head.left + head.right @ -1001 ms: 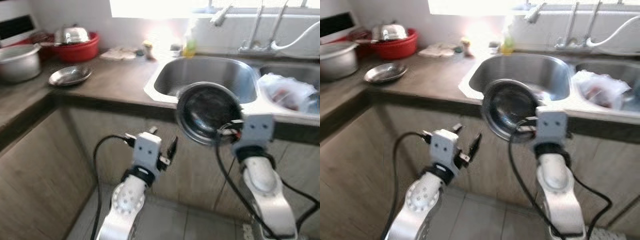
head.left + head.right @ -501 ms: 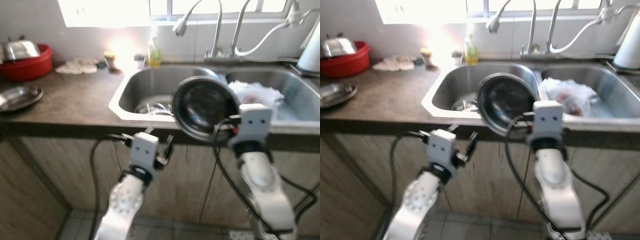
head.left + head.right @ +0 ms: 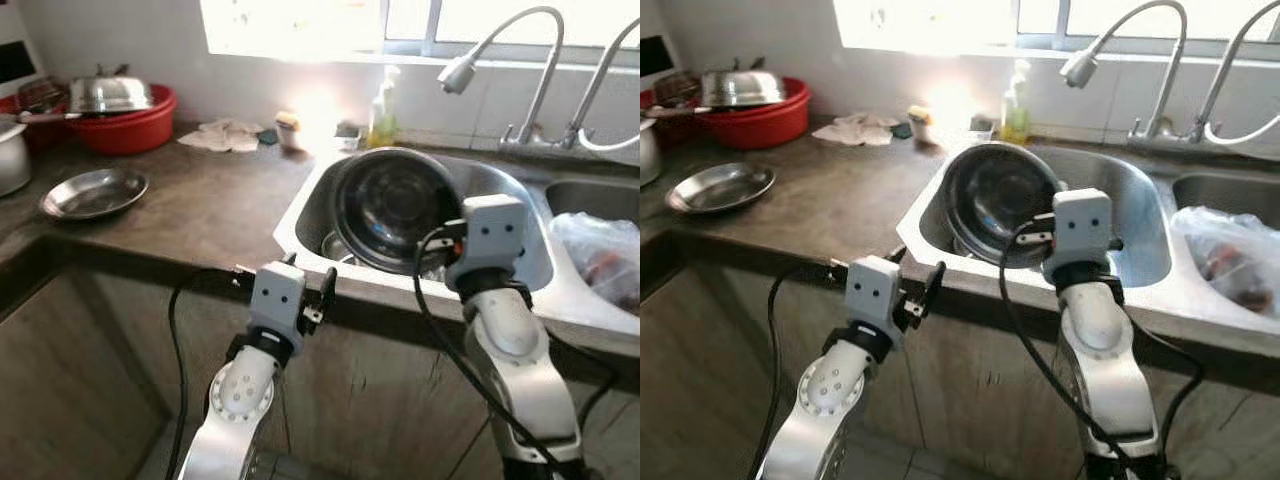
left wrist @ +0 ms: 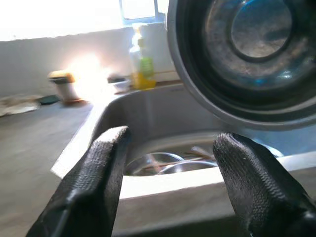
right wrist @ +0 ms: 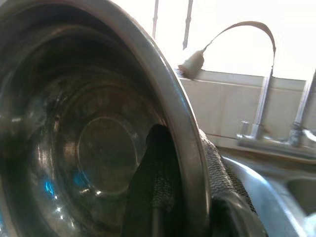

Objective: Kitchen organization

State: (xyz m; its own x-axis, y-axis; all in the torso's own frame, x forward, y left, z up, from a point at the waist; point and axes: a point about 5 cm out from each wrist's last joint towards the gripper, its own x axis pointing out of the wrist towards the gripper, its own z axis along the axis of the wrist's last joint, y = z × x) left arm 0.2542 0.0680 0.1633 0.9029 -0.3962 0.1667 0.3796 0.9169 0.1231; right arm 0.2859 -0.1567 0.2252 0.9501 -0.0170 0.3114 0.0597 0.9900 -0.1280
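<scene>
Your right claw (image 5: 182, 173) pinches the rim of a steel bowl (image 3: 400, 205), one finger inside the wall and the other outside, so the bowl stands on edge with its hollow turned toward the head camera. Held this way it hangs over the left sink basin (image 3: 520, 255), just beyond the front lip; you can judge this a carrying pose for lowering the bowl into the basin, where other steel dishes (image 4: 163, 165) already lie at the bottom.

Your left claw (image 3: 305, 290) holds nothing. Its fingers (image 4: 96, 182) are spread wide apart and it hovers low, in front of the tabletop (image 3: 210, 195) edge, just below and beside the bowl without touching it, leaving the right arm free to work.

The items along the back show the sorting so far, as a judgement: a red basin (image 3: 125, 125) with a steel lid (image 3: 108, 92) on it, a shallow steel plate (image 3: 92, 192) lying flat on the tabletop, cloths (image 3: 225, 135), and a soap bottle (image 3: 382, 110) beside the spray faucet (image 3: 500, 50). A plastic bag (image 3: 600, 255) sits in the right basin.
</scene>
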